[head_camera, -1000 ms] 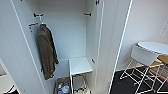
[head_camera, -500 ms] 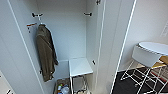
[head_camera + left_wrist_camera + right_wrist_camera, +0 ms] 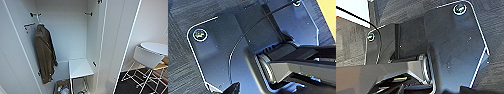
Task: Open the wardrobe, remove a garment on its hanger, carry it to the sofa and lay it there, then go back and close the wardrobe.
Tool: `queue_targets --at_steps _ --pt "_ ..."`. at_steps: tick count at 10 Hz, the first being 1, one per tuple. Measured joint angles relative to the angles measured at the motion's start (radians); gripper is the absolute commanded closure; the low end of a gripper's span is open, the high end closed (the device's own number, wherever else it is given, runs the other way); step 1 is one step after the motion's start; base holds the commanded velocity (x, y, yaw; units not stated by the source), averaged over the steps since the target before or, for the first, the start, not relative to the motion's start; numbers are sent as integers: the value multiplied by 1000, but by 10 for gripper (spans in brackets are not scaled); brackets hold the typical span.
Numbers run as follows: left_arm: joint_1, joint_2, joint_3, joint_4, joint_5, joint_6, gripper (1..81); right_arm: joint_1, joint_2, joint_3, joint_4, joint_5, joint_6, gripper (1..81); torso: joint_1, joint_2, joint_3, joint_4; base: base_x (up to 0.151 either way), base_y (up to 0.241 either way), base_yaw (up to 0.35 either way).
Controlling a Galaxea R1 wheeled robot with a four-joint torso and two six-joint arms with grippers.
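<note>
White wardrobe (image 3: 105, 37): doors open, olive jacket (image 3: 45, 55) hanging inside.
End effectors: state cannot be told.
Advice: square up before closing.

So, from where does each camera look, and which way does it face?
Head view: high on the robot, facing forward and down into the open wardrobe with the olive jacket; no robot part visible.
Left wrist view: on the left wrist, facing down at dark floor, past the robot's dark plate.
Right wrist view: likewise.
Both wrist views share that floor.

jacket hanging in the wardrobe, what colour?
Olive-brown. The jacket hangs at the left inside the open white wardrobe; the head view shows it best.
</note>
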Motion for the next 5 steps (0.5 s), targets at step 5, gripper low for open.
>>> queue_targets --at_steps 5 --pt "-7 1 0 0 -3 0 10 -1 -1 6 -2 0 -3 10 1 1 0 0 15 0 0"
